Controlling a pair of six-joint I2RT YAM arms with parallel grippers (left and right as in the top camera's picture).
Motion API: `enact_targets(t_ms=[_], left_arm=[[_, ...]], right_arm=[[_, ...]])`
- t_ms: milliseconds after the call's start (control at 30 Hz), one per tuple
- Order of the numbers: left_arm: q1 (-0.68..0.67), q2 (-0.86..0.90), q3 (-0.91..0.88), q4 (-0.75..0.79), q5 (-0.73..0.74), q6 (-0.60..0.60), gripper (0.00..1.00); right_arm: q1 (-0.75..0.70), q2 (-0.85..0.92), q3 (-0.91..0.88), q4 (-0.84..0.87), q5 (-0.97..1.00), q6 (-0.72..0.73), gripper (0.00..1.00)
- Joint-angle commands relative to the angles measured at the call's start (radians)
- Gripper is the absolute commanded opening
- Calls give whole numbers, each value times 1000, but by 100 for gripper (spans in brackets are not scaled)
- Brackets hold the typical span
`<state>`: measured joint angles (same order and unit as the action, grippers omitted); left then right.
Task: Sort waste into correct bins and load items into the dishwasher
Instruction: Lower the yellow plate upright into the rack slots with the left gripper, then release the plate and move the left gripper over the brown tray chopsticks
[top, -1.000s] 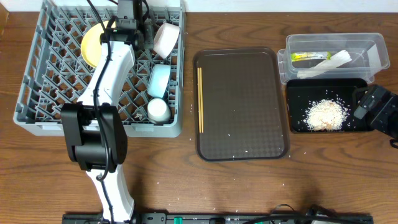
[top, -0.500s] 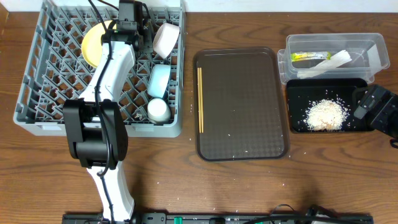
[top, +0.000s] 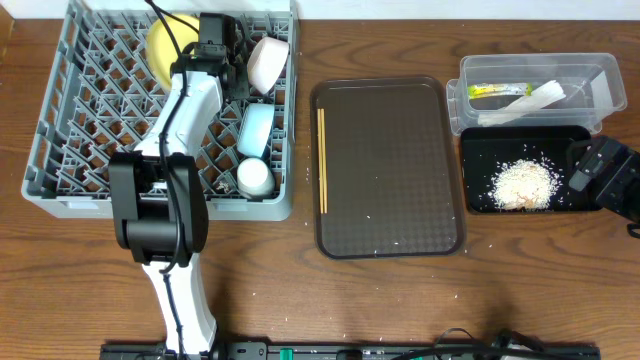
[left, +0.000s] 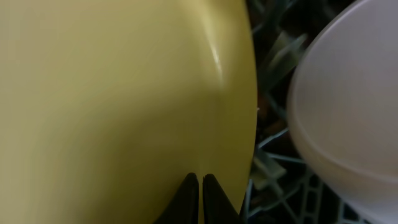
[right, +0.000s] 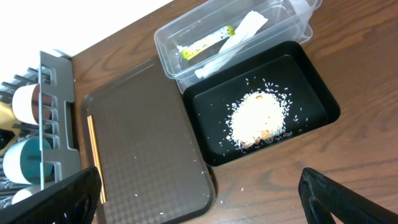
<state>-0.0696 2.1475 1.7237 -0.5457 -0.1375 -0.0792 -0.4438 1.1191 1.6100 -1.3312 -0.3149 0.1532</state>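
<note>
Left gripper (left: 199, 182): jaws almost pressed together on the yellow plate. The white bowl (left: 348, 106) is right of the tips. Blue bowl (top: 256, 128) and cup (top: 254, 177) are racked. Wrapper (top: 495, 91) and paper strip (top: 535, 100) are in the tub (top: 610, 90), rice (right: 256, 118) in the black tray (right: 311, 81), ahead of the spread, empty right gripper (right: 199, 205). Looks like only the chopsticks (top: 321, 160) remain, on the brown tray (top: 400, 170), well clear of both jaws.
</note>
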Motion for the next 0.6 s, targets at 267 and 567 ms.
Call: enact_targets(t_ms=[267, 567], left_arm=[[3, 30, -18, -18, -62, -9, 7], [-60, 21, 2, -18, -122, -8, 8]], right_arm=[[-5, 1, 9, -1, -3, 11, 99], [-5, 1, 9, -1, -3, 11, 99]])
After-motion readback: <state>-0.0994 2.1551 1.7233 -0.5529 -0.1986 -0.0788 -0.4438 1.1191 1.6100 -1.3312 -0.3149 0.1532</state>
